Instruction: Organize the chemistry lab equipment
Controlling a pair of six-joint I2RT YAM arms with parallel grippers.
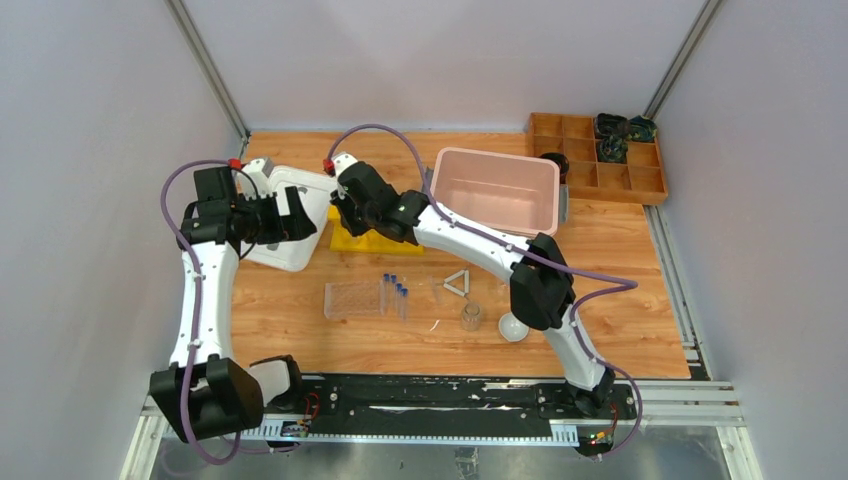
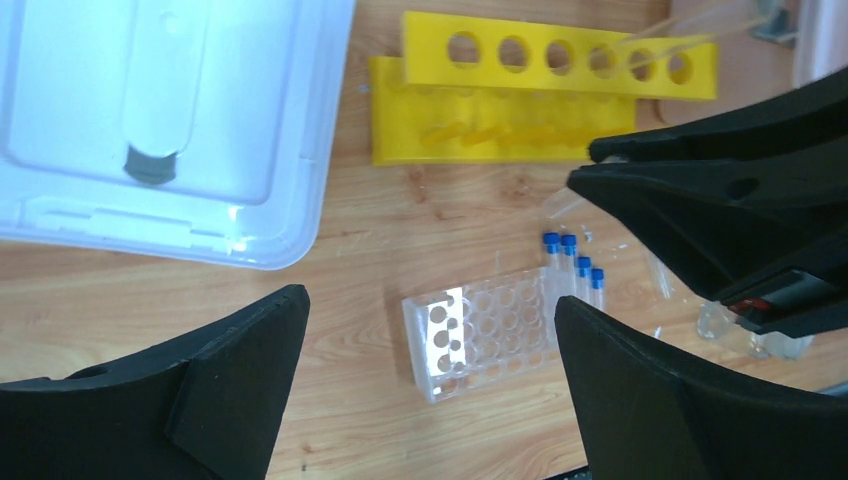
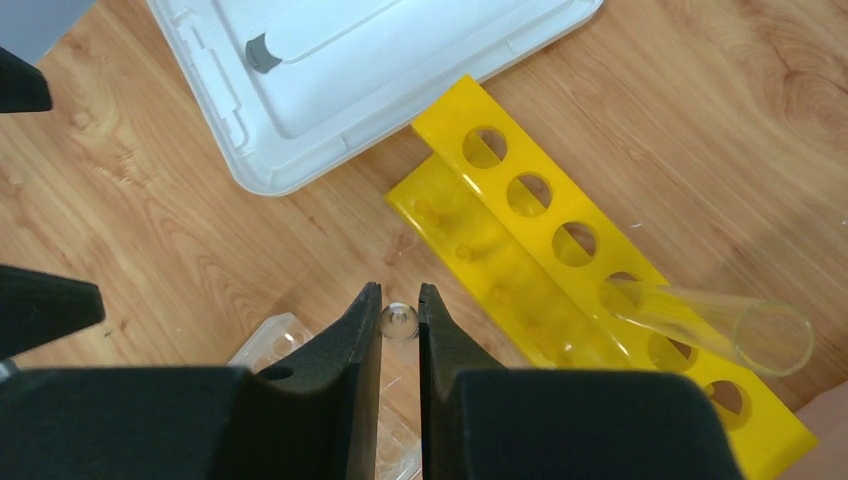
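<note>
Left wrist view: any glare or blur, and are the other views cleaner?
Left wrist: the white lid is washed out bluish; the near fingers are flat black. Right wrist: the yellow rack is crisp, evenly lit. Top view: even light, but the glass cup barely shows against the table.

Wooden table (image 1: 280, 340) — tube rack (image 1: 353, 299), lid (image 1: 290, 255), tub (image 1: 497, 188).

Pink tub (image 1: 500, 215) beside wooden tray (image 1: 630, 180); white lid (image 1: 300, 250) beside yellow rack (image 1: 365, 240).
</note>
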